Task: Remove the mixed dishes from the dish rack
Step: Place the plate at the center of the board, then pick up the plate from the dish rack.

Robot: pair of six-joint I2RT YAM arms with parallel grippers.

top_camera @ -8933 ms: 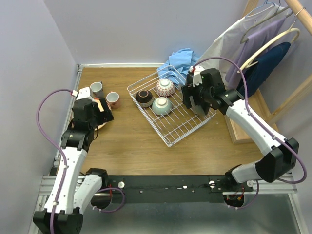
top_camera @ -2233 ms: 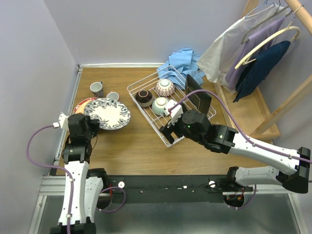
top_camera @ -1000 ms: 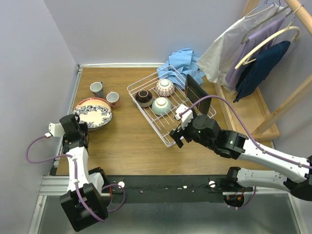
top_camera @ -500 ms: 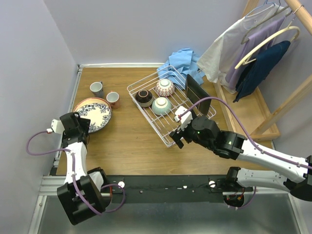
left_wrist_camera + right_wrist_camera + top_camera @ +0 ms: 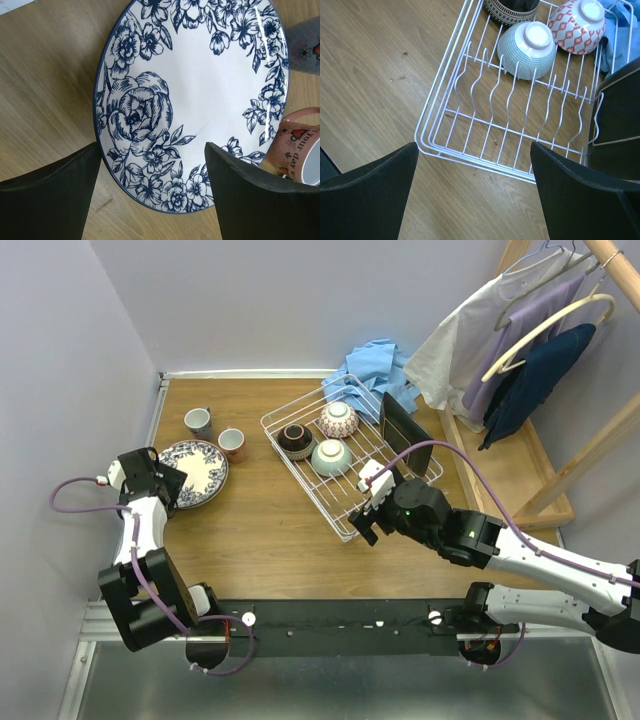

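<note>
While my left gripper (image 5: 151, 150) stands with jaws wide apart and holds nothing, the blue-flowered round plate (image 5: 200, 95) lies flat beneath it near the table's (image 5: 270, 550) left edge. A grey cup (image 5: 198, 422) and a pink cup (image 5: 232, 444) stand just beyond it. My right gripper (image 5: 474, 147) hangs wide open and empty above the near corner of the dish rack (image 5: 440, 107). In the rack, a brown bowl (image 5: 512, 11), a pale green bowl (image 5: 527, 49) and a red-patterned bowl (image 5: 577, 27) sit upside down. A black square plate (image 5: 620, 115) stands on edge at its right side.

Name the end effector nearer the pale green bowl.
Right. The right end effector hovers over the near edge of the dish rack, by the pale green bowl; the left end effector is far off at the floral plate.
</note>
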